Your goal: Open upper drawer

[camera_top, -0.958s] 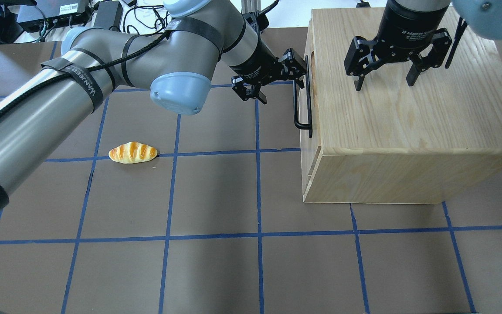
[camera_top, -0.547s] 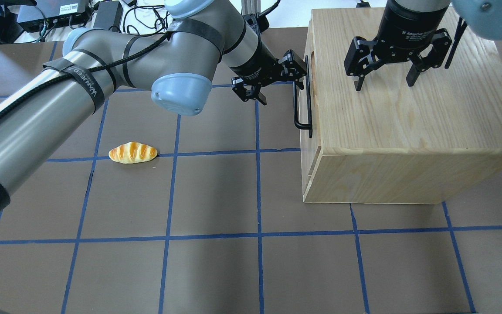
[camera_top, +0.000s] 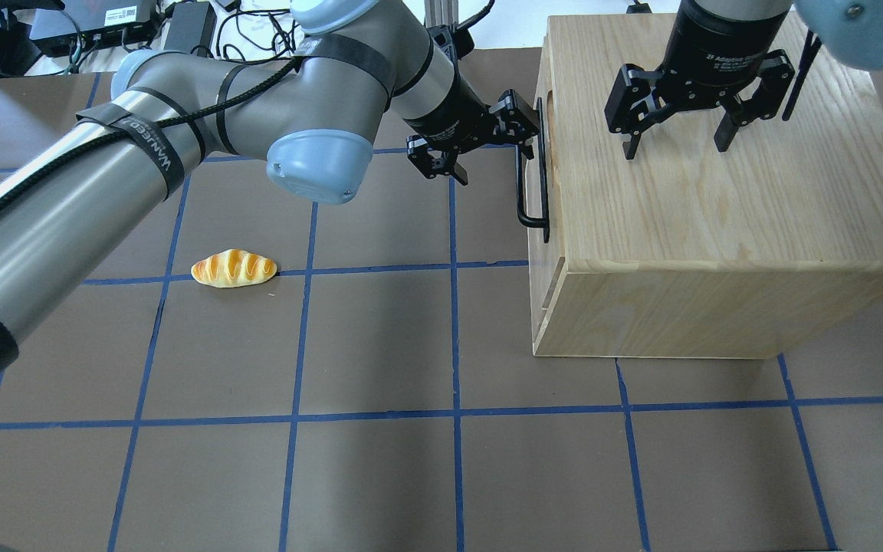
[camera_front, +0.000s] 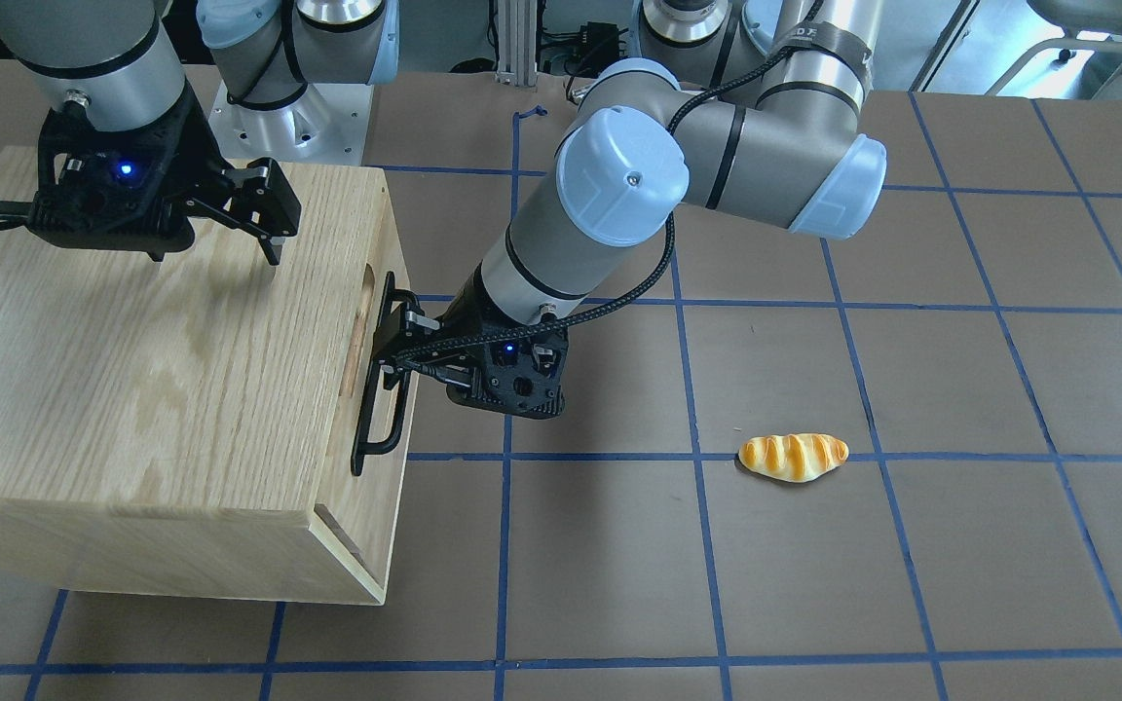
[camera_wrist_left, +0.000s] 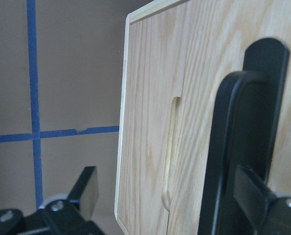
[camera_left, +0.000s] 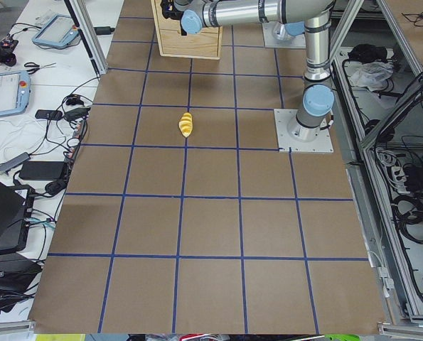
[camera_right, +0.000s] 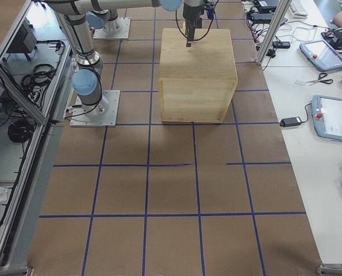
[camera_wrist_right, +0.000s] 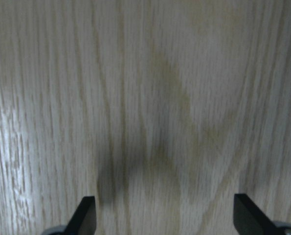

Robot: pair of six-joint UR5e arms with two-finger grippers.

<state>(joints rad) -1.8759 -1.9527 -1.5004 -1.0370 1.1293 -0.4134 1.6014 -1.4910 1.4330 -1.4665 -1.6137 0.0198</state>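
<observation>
The upper drawer point(camera_top: 552, 176) sits closed at the top of the cabinet's front. Its oblong slot point(camera_front: 359, 331) and long black bar handle point(camera_top: 520, 184) face the left arm. My left gripper point(camera_top: 497, 153) is open at the handle's far end. Its jaws straddle the bar without closing on it. In the left wrist view the handle point(camera_wrist_left: 228, 156) stands between the fingers, close to the right fingertip point(camera_wrist_left: 262, 205). My right gripper point(camera_top: 675, 149) is open and empty, pointing down just above the cabinet top.
The oak cabinet box point(camera_top: 717, 215) stands on the brown, blue-taped table point(camera_top: 380, 475). A toy bread roll point(camera_top: 234, 268) lies on the table left of the cabinet. Cables and electronics point(camera_top: 89, 31) lie beyond the table's far left edge.
My left arm has not moved. The drawer, the handle and the right gripper look unchanged.
</observation>
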